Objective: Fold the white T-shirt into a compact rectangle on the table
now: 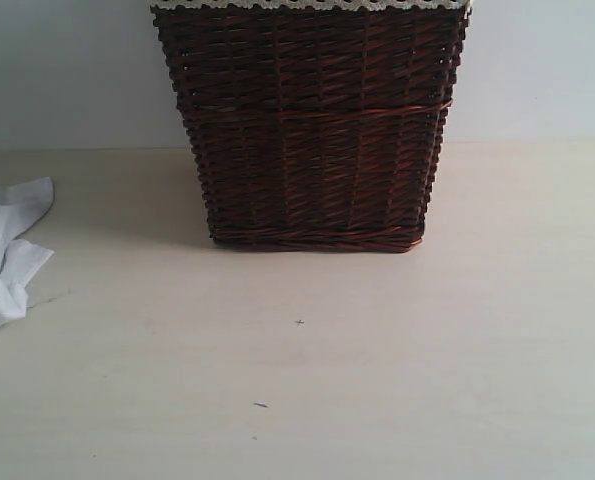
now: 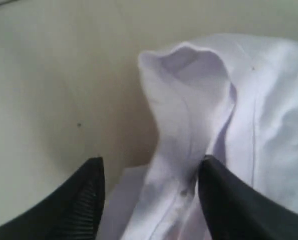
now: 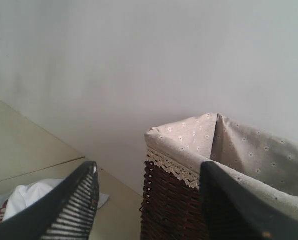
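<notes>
The white T-shirt (image 1: 7, 260) lies crumpled at the far left edge of the table (image 1: 377, 380), only partly in the exterior view. In the left wrist view a raised, hemmed fold of the T-shirt (image 2: 189, 100) runs between the two black fingers of my left gripper (image 2: 151, 160), which is open and close over the cloth. My right gripper (image 3: 149, 164) is open and empty, held high in the air. Past it, the T-shirt (image 3: 28, 192) shows low down with a bit of red print. Neither gripper appears in the exterior view.
A dark brown wicker basket (image 1: 312, 130) stands at the middle back of the table against a pale wall. Its beige flowered lining (image 3: 239, 150) with a lace edge folds over the rim. Small dark scuff marks (image 1: 260, 405) dot the tabletop.
</notes>
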Available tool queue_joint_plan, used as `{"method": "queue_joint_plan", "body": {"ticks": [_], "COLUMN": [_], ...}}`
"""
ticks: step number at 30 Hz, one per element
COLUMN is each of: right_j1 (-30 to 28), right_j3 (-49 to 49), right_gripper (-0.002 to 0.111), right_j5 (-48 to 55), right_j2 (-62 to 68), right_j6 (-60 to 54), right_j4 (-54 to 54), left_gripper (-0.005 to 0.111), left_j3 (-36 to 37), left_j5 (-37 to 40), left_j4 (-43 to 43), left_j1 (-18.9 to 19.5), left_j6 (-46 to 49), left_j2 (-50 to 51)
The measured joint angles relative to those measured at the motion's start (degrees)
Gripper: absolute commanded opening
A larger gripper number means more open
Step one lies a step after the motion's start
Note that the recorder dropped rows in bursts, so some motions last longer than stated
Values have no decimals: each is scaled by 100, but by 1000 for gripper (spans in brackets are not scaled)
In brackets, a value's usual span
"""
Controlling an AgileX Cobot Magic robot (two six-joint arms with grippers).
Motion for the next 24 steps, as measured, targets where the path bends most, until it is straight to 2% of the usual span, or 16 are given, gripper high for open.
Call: {"method": "queue_joint_plan", "body": {"ticks": [2,3,5,6,7,9,16,22,23,24], "right_j1": [0,0,0,0,0,0,0,0,0,0], "right_j3": [0,0,0,0,0,0,0,0,0,0], "right_gripper": [58,58,58,58,58,58,58,58,58,58], "right_j5": [0,0,-15,-15,-15,-20,-182,-192,-192,-207], "right_j2": [0,0,0,0,0,0,0,0,0,0], "right_j6": [0,0,0,0,0,0,9,114,130,130], "right_j4": [0,0,0,0,0,0,0,0,0,0], "left_gripper": [54,51,29,11,0,0,0,0,0,0], "left_j3": [0,0,0,0,-13,-204,-1710,-3389,-3942,-4173], "left_j5": [-109,-147,-170,-146,-123,101,1987,2862,3142,3192], "left_j4": [-1044,-1885,-3166,-3632,-4116,-4394,-4753,-4849,-4849,-4849], "left_j1": [-70,-151,-240,-241,-241,-241,-241,-241,-286,-322], "left_j6": [1084,1882,3363,3782,4364,4859,4841,3954,3613,3443], "left_j2": [159,207,223,223,223,207,-297,-950,-1077,-1124]}}
